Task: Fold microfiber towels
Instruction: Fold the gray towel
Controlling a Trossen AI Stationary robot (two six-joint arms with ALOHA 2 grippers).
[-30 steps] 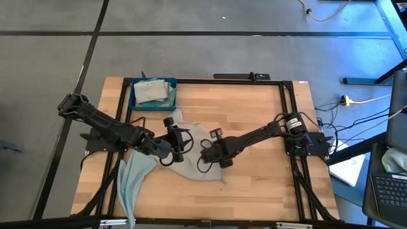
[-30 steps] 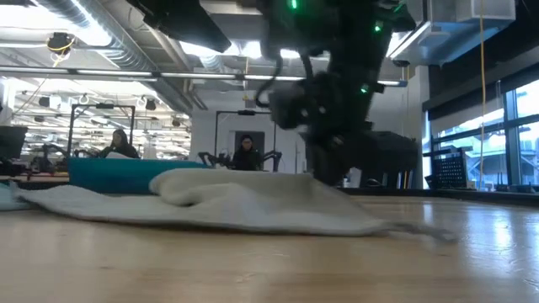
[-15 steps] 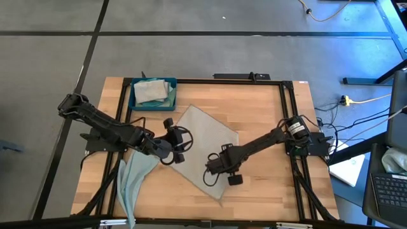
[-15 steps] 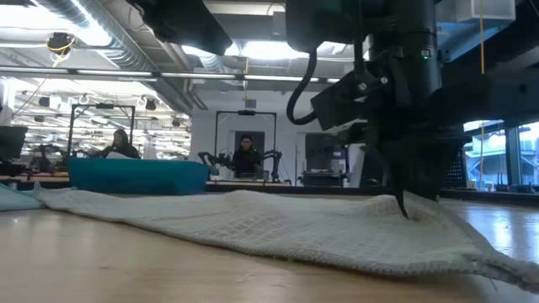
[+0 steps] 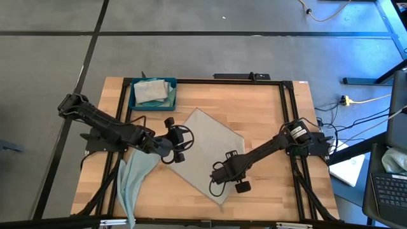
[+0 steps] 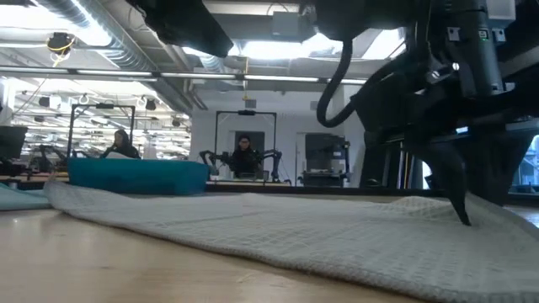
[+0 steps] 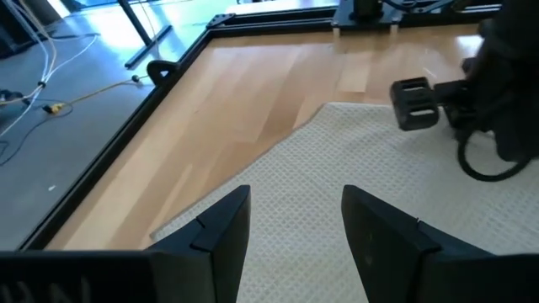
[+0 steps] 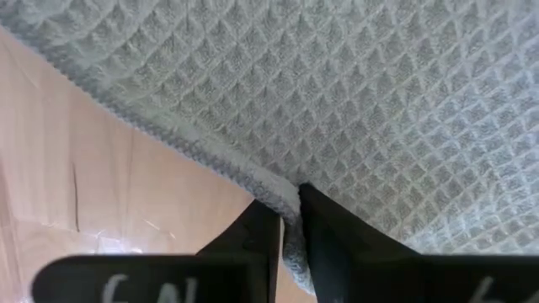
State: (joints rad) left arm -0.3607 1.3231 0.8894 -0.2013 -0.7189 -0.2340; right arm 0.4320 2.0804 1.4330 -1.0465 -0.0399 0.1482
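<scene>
Spread flat since the earlier frames, the grey towel (image 5: 205, 149) now lies as a diamond between both arms, its bunched middle gone. At its near edge the right gripper (image 5: 219, 182) pinches the hem (image 8: 268, 189) between nearly closed fingers; the left gripper (image 5: 180, 147) hangs high above the left corner, fingers (image 7: 221, 227) apart. Good folding probably means releasing only once the cloth lies smooth.

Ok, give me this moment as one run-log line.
grey towel: spread flat mid-table | right tool: pinching its near edge | left tool: open over its left corner | teal towel: off front-left edge
</scene>
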